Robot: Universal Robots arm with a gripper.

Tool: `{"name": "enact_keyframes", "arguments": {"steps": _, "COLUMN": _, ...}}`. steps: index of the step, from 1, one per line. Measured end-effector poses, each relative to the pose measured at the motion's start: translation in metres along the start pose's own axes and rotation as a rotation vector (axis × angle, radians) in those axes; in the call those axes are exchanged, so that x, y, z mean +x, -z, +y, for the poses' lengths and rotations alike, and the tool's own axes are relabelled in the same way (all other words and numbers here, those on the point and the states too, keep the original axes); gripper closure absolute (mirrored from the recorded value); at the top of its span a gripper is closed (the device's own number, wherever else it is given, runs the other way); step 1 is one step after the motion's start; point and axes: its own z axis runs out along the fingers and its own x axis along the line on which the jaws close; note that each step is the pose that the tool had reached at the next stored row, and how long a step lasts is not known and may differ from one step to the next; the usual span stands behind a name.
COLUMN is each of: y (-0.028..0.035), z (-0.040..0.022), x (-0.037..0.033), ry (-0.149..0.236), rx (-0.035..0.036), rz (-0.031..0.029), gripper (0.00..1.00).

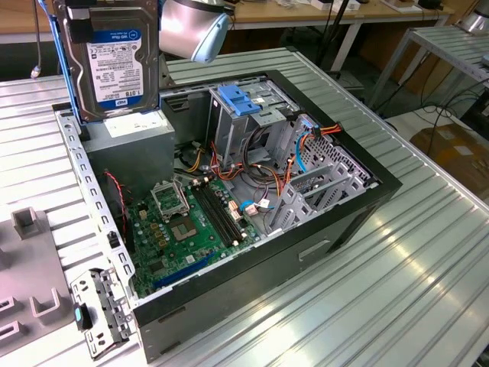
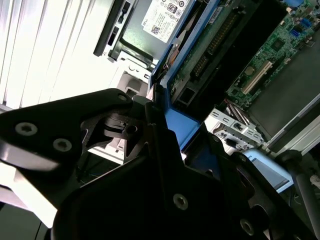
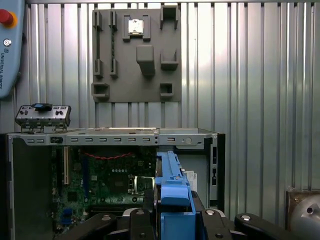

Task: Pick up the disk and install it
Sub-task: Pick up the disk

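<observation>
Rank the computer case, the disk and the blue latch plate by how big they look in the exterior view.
Largest to smallest:
1. computer case
2. disk, held up high and likely nearer the camera, so enlarged
3. blue latch plate

the disk (image 1: 114, 57) is cropped by the exterior view's top edge, as is the arm's silver joint (image 1: 195, 27) beside it. the disk covers part of the grey power-supply box (image 1: 137, 126) behind it, and its label's print is too small to tell. in the first wrist view the gripper (image 3: 173, 212) clamping the disk runs off the picture's edge, the disk is edge-on with its label hidden, and a rounded silver shape (image 3: 305, 217) cannot be identified. in the second wrist view the motherboard (image 2: 272, 55) is cut by the picture's edge.
</observation>
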Motion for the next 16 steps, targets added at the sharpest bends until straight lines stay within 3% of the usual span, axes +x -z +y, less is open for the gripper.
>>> {"name": "enact_keyframes", "arguments": {"steps": 9, "y": -0.0004, "z": -0.0009, "x": 0.0105, "ry": 0.0, "rx": 0.0001, "rz": -0.0001, "gripper": 0.63}}
{"name": "enact_keyframes", "arguments": {"steps": 16, "y": -0.0004, "z": -0.0131, "x": 0.0106, "ry": 0.0, "rx": 0.0, "rz": 0.0, "gripper": 0.63}}
